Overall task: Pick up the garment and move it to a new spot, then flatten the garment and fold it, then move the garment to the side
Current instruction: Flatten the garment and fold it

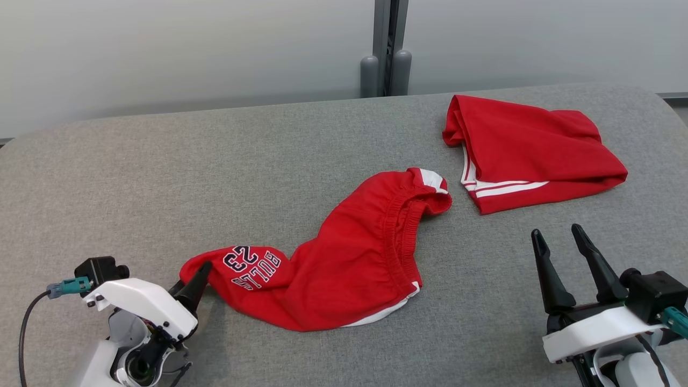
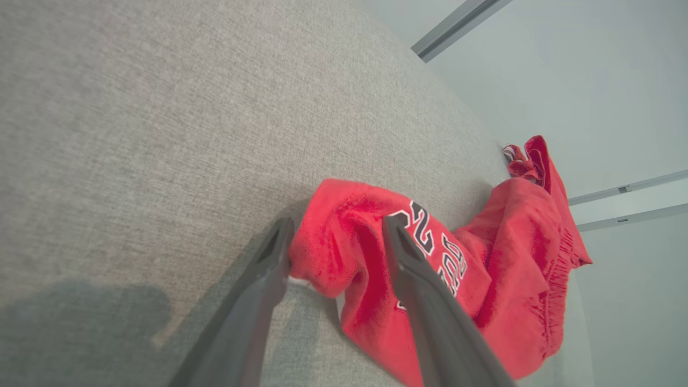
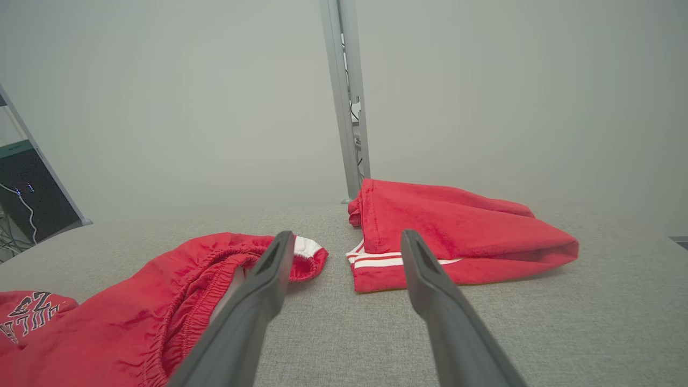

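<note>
The garment (image 1: 344,252), red shorts with a "BULLS 23" print and white trim, lies crumpled and stretched across the middle of the grey table (image 1: 215,161). My left gripper (image 1: 201,271) is at its lower-left end. In the left wrist view the left gripper (image 2: 337,220) has its jaws apart, and the printed corner of the garment (image 2: 500,258) lies loosely between them on the table. My right gripper (image 1: 556,231) hovers open and empty at the lower right, apart from the cloth. Seen from the right wrist, the right gripper (image 3: 346,234) points past the garment's waistband (image 3: 134,317).
A second red garment (image 1: 532,150) with white stripes lies folded at the table's back right, also in the right wrist view (image 3: 457,231). A grey post (image 1: 386,54) stands behind the far edge. Bare grey fabric spreads left and in front.
</note>
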Tool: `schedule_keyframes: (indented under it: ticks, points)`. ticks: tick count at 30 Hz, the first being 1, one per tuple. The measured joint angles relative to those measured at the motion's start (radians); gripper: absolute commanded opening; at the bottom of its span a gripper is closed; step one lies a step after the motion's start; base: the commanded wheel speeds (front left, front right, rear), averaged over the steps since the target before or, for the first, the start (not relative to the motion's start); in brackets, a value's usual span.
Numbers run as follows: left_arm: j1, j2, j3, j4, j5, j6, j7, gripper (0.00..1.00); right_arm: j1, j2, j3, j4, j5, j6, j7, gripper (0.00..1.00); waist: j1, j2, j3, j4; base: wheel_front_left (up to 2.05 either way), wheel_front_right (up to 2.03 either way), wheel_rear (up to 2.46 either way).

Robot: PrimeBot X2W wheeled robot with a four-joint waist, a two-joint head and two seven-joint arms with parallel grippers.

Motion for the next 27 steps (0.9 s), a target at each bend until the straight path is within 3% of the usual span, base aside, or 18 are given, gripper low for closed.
schedule_keyframes:
  ticks: [6,17,21,27]
  points:
    - [-0.001,0.034,-0.024,-0.015,0.055,-0.009,-0.036,1.0,0.003,0.004,-0.007,-0.002,-0.001,0.0,0.0,1.0,0.0,0.0,-0.004,0.011,0.0,0.0,0.0]
    - [0.115,0.125,-0.033,-0.252,0.17,0.009,-0.182,1.0,0.01,0.005,-0.016,-0.011,-0.008,0.0,0.0,1.0,0.0,0.0,-0.017,0.054,0.0,0.0,0.0]
    - [0.176,0.147,-0.028,-0.344,0.231,0.042,-0.27,1.0,0.021,0.004,-0.012,-0.011,-0.009,0.0,0.0,1.0,0.0,0.0,-0.025,0.069,0.0,0.0,0.0]
    - [0.263,0.131,-0.022,-0.435,0.309,0.103,-0.412,1.0,0.026,0.007,-0.003,-0.01,-0.009,0.0,0.0,1.0,0.0,0.0,-0.039,0.081,0.0,0.0,0.0]
